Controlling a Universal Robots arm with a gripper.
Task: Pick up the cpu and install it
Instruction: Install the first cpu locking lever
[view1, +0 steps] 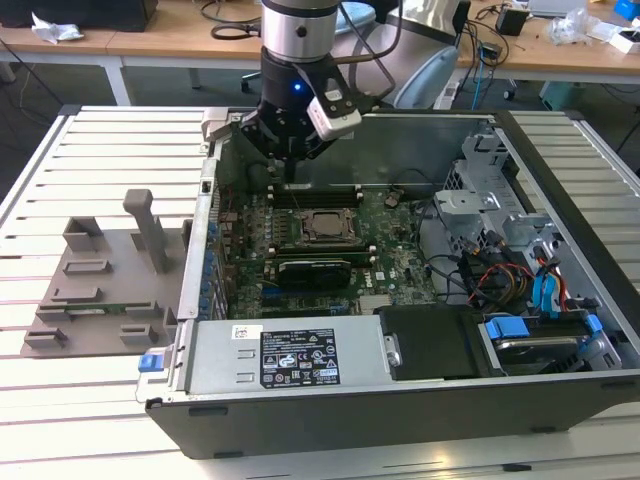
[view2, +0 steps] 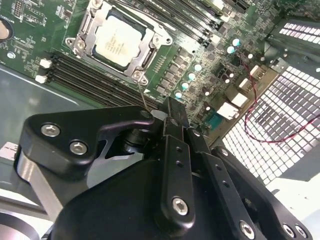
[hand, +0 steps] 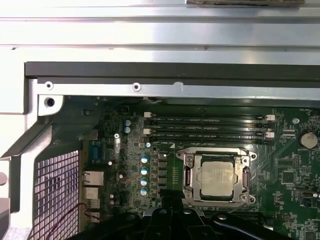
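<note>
Closest to the lens, in the second wrist view, stands the black gripper (view2: 172, 113). Its fingers look pressed together, with nothing between them. On the exterior view's left, a grey fixture plate (view1: 100, 290) lies on the slatted table (view1: 40, 170). Next comes the open computer case (view1: 400, 415); the gripper hangs over its far left part, above the motherboard (view1: 400, 265). A little to the right, the cpu (view1: 322, 224) sits flat inside the socket frame (hand: 187, 175), apart from the gripper. At the right are drive bays (view1: 520, 335) with blue tabs. I judge the picking and placing as done; whether the frame is locked, I cannot tell. The cpu is a small square with a pale silver-grey top, lying level in both wrist views.
</note>
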